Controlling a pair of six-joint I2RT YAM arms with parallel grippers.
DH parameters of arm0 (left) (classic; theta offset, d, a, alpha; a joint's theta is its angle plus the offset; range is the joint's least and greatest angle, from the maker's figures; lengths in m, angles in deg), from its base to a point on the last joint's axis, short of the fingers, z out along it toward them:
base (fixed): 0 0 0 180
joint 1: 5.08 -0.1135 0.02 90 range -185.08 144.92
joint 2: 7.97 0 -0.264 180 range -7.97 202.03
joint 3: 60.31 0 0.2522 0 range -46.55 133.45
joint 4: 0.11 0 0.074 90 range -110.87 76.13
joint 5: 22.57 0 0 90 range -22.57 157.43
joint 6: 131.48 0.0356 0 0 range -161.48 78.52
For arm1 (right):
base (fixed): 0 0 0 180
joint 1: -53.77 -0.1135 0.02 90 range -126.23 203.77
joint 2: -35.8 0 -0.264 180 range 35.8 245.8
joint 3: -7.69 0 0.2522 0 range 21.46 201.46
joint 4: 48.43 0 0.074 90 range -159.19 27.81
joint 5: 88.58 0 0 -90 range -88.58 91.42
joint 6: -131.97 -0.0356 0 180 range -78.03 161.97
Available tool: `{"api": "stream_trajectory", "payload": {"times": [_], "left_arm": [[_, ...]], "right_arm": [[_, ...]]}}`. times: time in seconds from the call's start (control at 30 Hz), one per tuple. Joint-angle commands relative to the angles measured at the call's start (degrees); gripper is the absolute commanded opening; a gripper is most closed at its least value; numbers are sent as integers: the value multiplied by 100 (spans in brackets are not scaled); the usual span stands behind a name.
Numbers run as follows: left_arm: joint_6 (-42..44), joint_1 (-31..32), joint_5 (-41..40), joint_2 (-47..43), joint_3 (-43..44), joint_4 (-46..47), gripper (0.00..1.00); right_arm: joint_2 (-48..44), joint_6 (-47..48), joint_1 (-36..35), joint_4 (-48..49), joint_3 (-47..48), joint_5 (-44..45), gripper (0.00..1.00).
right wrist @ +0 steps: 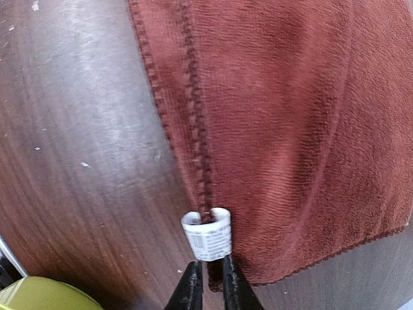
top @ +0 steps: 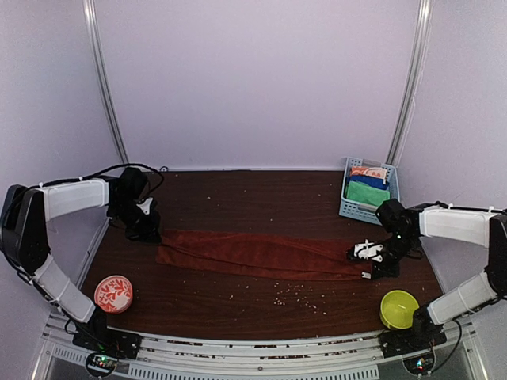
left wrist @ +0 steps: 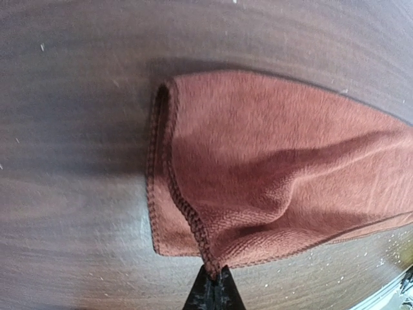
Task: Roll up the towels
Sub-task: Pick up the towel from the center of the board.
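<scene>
1. Pale lilac walls (top: 253, 79) close in your dark wooden table (top: 238, 198), which is dotted with crumbs (top: 289, 297).
2. Your rust-red towel (top: 253, 252) lies mid-table as a long folded strip.
3. Your left jaws are clamped on its left corner. Your right jaws are closing on its right edge, just under a white label (right wrist: 207, 236).
4. Your green towel (top: 367, 194) sits in the basket (top: 354, 210), far right.

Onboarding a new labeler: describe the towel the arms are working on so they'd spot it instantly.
On the dark wooden table, look across the middle: the rust-red towel lies stretched left to right, the left gripper pinching one end, the right gripper closing on the other. Unlike the cloths folded in the blue basket at far right, it lies out on the tabletop.
</scene>
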Motion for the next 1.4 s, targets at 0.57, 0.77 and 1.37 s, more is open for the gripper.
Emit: {"api": "stream_trajectory", "payload": {"times": [0.57, 0.77, 1.37], "left_arm": [[555, -354, 104, 560, 747, -28, 0], [568, -350, 97, 561, 751, -28, 0], [862, -701, -117, 503, 814, -330, 0]], "right_arm": [[-192, -71, -116, 99, 30, 27, 28], [-113, -69, -184, 104, 38, -70, 27], [-681, -511, -187, 289, 395, 611, 0]]}}
